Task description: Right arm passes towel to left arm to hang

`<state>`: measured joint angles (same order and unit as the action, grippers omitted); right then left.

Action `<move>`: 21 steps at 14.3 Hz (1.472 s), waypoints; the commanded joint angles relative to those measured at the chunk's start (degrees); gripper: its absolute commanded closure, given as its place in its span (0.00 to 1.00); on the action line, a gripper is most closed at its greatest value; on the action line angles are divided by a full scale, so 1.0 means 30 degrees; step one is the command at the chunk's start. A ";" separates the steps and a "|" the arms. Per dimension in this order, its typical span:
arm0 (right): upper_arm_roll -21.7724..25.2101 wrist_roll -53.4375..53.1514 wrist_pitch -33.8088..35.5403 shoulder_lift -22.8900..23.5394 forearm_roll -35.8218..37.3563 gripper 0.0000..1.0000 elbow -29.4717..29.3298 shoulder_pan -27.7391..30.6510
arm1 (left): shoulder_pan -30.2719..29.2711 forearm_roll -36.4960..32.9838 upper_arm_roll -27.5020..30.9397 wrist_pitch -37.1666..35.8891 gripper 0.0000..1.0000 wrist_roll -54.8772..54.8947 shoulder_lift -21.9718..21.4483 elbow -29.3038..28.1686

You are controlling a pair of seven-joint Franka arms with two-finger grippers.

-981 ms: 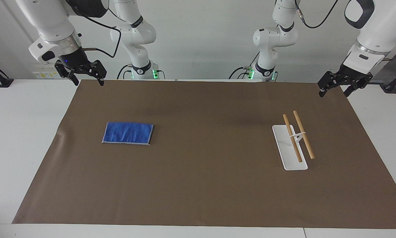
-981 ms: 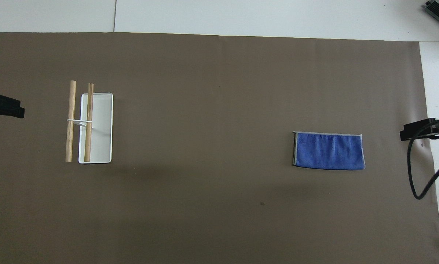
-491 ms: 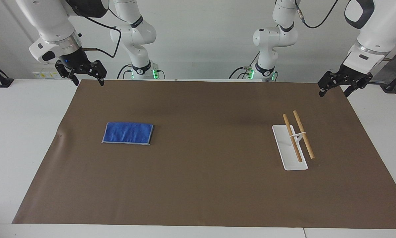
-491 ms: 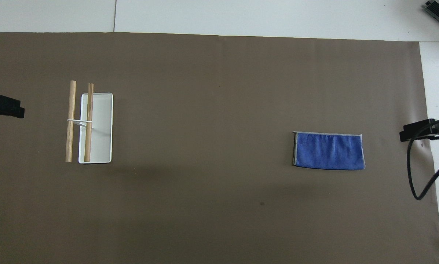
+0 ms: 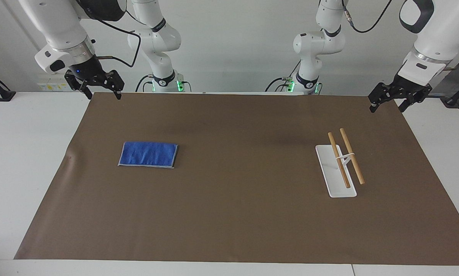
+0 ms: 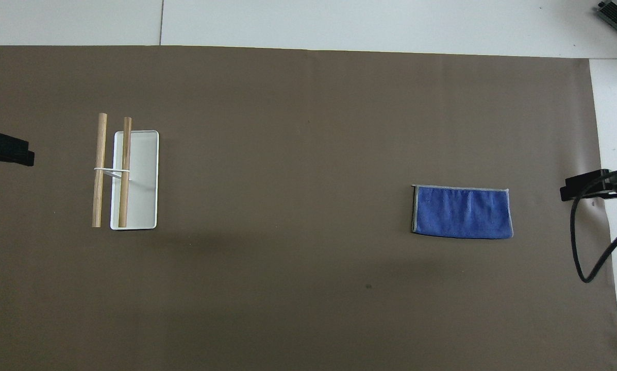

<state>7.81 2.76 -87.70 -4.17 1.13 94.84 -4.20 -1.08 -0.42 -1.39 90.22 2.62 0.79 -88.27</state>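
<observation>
The towel (image 5: 148, 154) lies flat on the brown mat (image 5: 237, 214) toward the right arm's end of the table, well apart from the rack (image 5: 340, 163) at the left arm's end. It looks light, soft and limp, apparently folded double, so it will sag and may unfold once lifted; I judge the best hold is a pinch on a short edge or a corner, through all layers, leaving a free length hanging for the other arm to take. The rack's two wooden rods (image 5: 346, 156) sit raised over a white base, and the towel would drape over one of them. The right gripper (image 5: 98, 86) hangs over the mat's edge just beyond the towel, jaws spread and empty. The left gripper (image 5: 397, 99) waits over the mat's edge near the rack, jaws also spread. Against the earlier frames, towel, rack and left gripper match; only the right gripper has shifted very slightly.
</observation>
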 commanded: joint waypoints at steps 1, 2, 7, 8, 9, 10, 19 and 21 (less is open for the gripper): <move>-0.0083 -0.0128 -0.0824 -0.0689 -0.0200 0.00 0.1051 0.0051 | -0.0051 0.0229 0.0052 -0.0044 0.00 -0.0112 -0.0587 -0.0666; -0.0083 -0.0157 -0.1117 -0.0747 -0.0200 0.00 0.1226 0.0051 | -0.0051 0.0229 0.0052 -0.0044 0.00 -0.0112 -0.0587 -0.0666; -0.0113 -0.0099 -0.4124 -0.1593 -0.0200 0.00 0.3970 0.0022 | -0.0051 0.0229 0.0052 -0.0044 0.00 -0.0083 -0.0587 -0.0666; -0.0113 -0.0070 -0.5065 -0.1742 -0.0200 0.00 0.4881 0.0022 | -0.0051 0.0229 0.0052 -0.0044 0.00 -0.0083 -0.0587 -0.0666; -0.0113 -0.0070 -0.5771 -0.1656 -0.0200 0.00 0.5586 0.0022 | -0.0051 0.0229 0.0081 -0.0073 0.00 -0.0112 -0.0587 -0.0666; -0.0113 -0.0070 -0.6880 -0.1568 -0.0200 0.00 0.6347 -0.0007 | -0.0051 0.0229 0.0053 -0.0044 0.00 -0.0112 -0.0558 -0.0666; -0.0113 0.1977 -1.4323 0.1856 -0.0259 0.00 1.0248 -0.0181 | 0.0124 0.0288 -0.1088 -0.0367 0.00 -0.0112 -0.0791 -0.0607; -0.0113 0.2010 -1.5732 0.2560 -0.0259 0.00 1.0951 -0.0271 | 0.0125 0.0549 -0.1585 -0.0308 0.00 -0.0170 -0.0908 -0.0724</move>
<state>7.70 7.04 -131.36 2.10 1.11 125.77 -4.90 -0.93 -0.21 -5.36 89.54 2.50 0.18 -88.30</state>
